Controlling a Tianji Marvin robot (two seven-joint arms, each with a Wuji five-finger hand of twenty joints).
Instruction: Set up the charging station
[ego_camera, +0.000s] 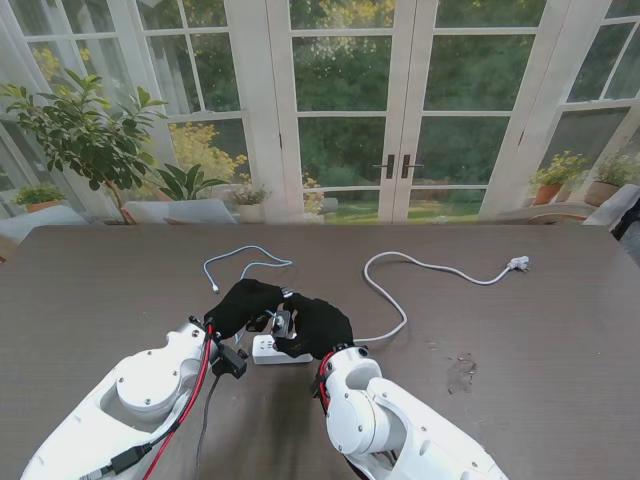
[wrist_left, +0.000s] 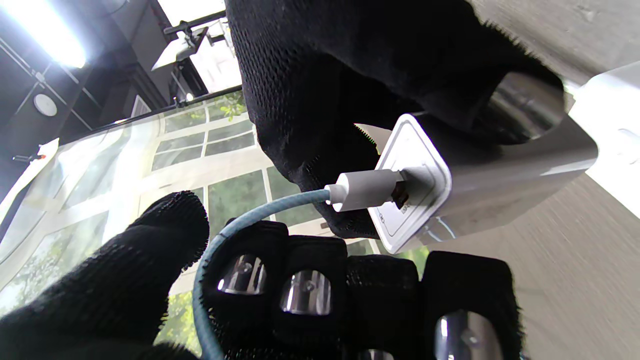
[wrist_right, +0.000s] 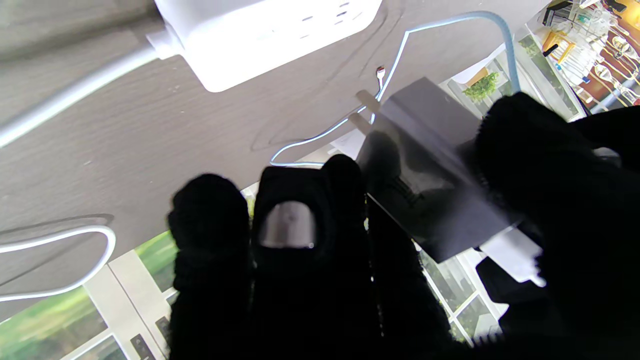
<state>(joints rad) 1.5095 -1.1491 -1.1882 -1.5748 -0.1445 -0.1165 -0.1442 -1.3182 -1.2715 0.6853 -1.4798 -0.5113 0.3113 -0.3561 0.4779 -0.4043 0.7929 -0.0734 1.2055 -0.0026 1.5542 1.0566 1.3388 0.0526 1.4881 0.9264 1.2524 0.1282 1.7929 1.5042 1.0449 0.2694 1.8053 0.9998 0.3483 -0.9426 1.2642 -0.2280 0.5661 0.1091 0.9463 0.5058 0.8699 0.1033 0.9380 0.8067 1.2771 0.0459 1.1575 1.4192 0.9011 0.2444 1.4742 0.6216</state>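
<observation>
The right hand (ego_camera: 318, 325) pinches the charger (wrist_right: 430, 170), its prongs (wrist_right: 365, 102) bare, just above the strip (ego_camera: 268, 349) on the worktop (ego_camera: 520, 340). The left hand (ego_camera: 243, 303), fingers curled, is at the charger's cable; whether it grips is unclear. A blue cable (wrist_left: 250, 220) runs from the charger beyond the strip.

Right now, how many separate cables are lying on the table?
2. The thick white power-strip cord runs from the hands out to its plug at far right. The thin charging cable loops farther from me, left of centre. Parts under the hands are hidden.
</observation>
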